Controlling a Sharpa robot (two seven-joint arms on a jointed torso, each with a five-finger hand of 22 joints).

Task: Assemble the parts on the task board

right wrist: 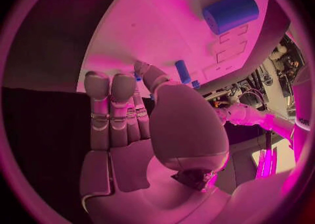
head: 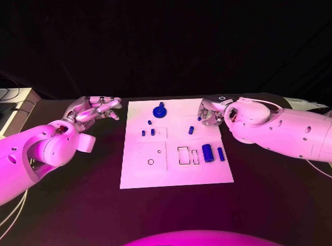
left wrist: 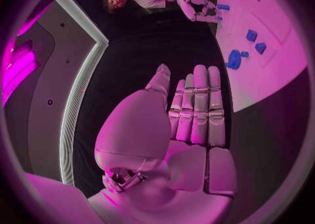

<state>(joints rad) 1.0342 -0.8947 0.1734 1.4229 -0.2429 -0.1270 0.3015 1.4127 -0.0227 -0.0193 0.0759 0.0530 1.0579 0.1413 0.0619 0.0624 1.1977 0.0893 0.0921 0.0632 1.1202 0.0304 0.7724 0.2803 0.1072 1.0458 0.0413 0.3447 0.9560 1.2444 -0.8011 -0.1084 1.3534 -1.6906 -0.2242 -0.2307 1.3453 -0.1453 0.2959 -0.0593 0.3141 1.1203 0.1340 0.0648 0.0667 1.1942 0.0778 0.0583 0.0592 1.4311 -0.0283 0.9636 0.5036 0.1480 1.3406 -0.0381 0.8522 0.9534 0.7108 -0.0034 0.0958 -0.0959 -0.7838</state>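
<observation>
From the head camera, the white task board (head: 173, 169) lies in the middle of the black table (head: 284, 205). On it sit several blue parts: a round gear-like piece (head: 160, 111) near the far edge, small pegs (head: 150, 123) below it, and a thick cylinder (head: 208, 151) beside a slimmer one (head: 221, 154) on the right. The left hand (head: 98, 109) hovers just off the board's far left corner. The right hand (head: 211, 113) sits over the board's far right edge.

At the left wrist, the left hand (left wrist: 190, 113) is part open, fingers bent and together, holding nothing.

At the right wrist, the right hand (right wrist: 125, 113) is curled and nearly shut, with the thick cylinder (right wrist: 231, 12) beyond it.
</observation>
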